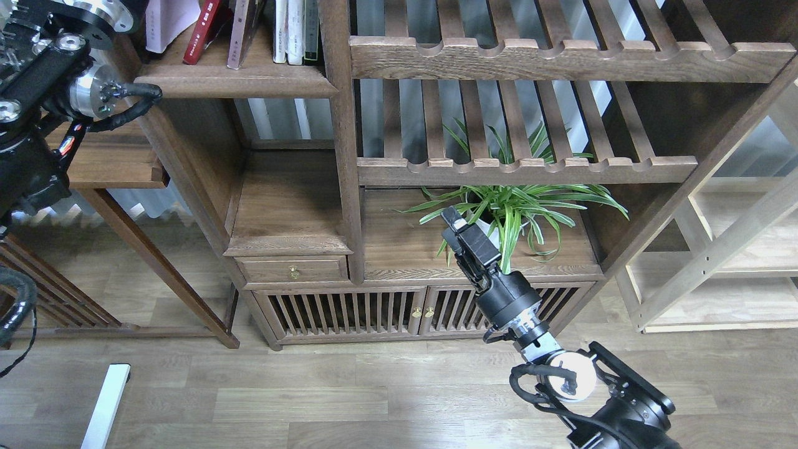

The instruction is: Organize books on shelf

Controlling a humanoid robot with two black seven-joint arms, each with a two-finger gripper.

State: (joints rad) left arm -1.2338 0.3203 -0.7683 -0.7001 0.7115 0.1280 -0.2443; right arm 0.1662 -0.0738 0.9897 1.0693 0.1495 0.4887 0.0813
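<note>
The shelf (237, 82), a dark walnut board with a thick front lip, is at the top left. Several books stand on it, cut off by the top edge: a pale one (167, 22) leaning at the left, a red one (202, 31) leaning, a brownish-maroon one (240, 34), white ones (288, 31) upright and a dark one (312, 31) against the post. My right gripper (451, 217) is far below them, in front of the plant, holding nothing; its fingers cannot be told apart. My left arm (37, 81) fills the top left corner; its gripper is out of view.
A potted spider plant (517, 209) stands on the low cabinet top (405, 249) just behind my right gripper. Slatted racks with scalloped rails (530, 168) span the right side. A vertical post (340, 125) borders the shelf. A pale wood frame (717, 249) stands at the right.
</note>
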